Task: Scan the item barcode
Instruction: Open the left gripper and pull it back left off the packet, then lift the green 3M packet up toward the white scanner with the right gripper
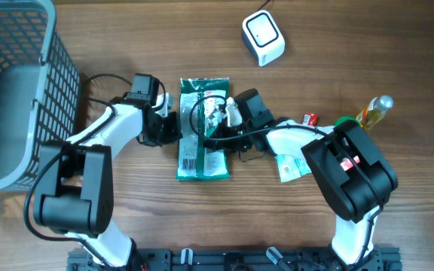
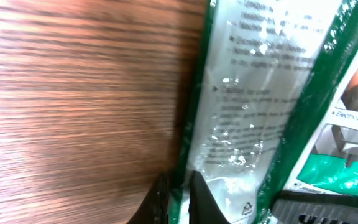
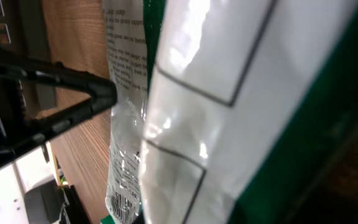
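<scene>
At table (image 1: 330, 60) centre, both arms (image 1: 108, 124) (image 1: 292, 135) bent inward, fingers (image 2: 199, 200) pinching packet (image 1: 202, 162) edges.

Left end effector (image 1: 176, 129) and right end effector (image 1: 229, 114) both closed.

Counted on the table were: one green packet (image 1: 204, 132), one white scanner (image 1: 263, 38), one grey mesh basket (image 1: 62, 68), one bottle of yellow liquid (image 1: 374, 113), one small red item (image 1: 310, 118), one white paper label (image 1: 291, 167). Arms numbered two: left arm (image 1: 104, 128), right arm (image 1: 300, 137).
</scene>
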You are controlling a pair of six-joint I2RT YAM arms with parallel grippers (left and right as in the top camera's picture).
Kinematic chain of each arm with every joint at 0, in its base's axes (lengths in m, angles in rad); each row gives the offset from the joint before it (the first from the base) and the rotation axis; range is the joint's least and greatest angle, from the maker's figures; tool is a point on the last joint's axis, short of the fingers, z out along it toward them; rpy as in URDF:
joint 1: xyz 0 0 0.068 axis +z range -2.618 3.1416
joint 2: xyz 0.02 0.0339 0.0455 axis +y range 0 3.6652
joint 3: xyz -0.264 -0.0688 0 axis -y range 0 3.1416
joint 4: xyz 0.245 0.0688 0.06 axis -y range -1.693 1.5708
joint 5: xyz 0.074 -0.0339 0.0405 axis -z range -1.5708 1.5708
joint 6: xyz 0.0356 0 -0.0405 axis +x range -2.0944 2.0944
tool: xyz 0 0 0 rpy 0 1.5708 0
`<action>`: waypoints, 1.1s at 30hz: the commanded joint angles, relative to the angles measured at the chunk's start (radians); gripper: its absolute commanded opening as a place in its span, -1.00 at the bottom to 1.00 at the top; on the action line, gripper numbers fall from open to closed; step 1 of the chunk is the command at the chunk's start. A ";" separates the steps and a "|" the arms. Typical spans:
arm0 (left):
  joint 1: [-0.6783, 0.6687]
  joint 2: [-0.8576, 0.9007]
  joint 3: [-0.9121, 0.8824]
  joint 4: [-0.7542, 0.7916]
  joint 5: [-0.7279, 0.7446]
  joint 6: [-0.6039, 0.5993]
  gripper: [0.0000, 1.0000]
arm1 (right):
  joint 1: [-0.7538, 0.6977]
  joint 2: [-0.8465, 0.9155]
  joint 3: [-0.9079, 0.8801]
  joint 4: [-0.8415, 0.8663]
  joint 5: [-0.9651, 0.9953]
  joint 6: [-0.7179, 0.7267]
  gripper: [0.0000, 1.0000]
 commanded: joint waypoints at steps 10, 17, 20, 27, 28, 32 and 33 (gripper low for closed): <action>0.140 -0.170 0.065 0.010 -0.304 0.009 -0.90 | -0.002 0.026 -0.014 0.011 0.024 -0.030 -0.91; 0.141 -0.156 0.064 0.004 -0.365 0.009 0.44 | -0.002 0.026 -0.014 0.006 0.024 -0.030 -0.91; 0.140 -0.156 0.064 -0.006 -0.365 0.009 1.00 | -0.002 0.026 -0.014 -0.002 0.028 -0.030 -0.91; 0.140 -0.156 0.064 -0.006 -0.365 0.009 1.00 | -0.002 0.026 -0.014 -0.013 0.026 -0.029 -0.91; 0.140 -0.156 0.064 -0.006 -0.365 0.009 1.00 | -0.002 0.026 -0.014 -0.014 0.026 -0.029 -0.91; 0.140 -0.156 0.064 -0.006 -0.365 0.009 1.00 | -0.002 0.026 -0.014 -0.011 0.027 -0.029 -0.91; 0.140 -0.156 0.064 -0.006 -0.365 0.009 1.00 | -0.002 0.026 -0.014 -0.010 0.027 -0.029 -0.91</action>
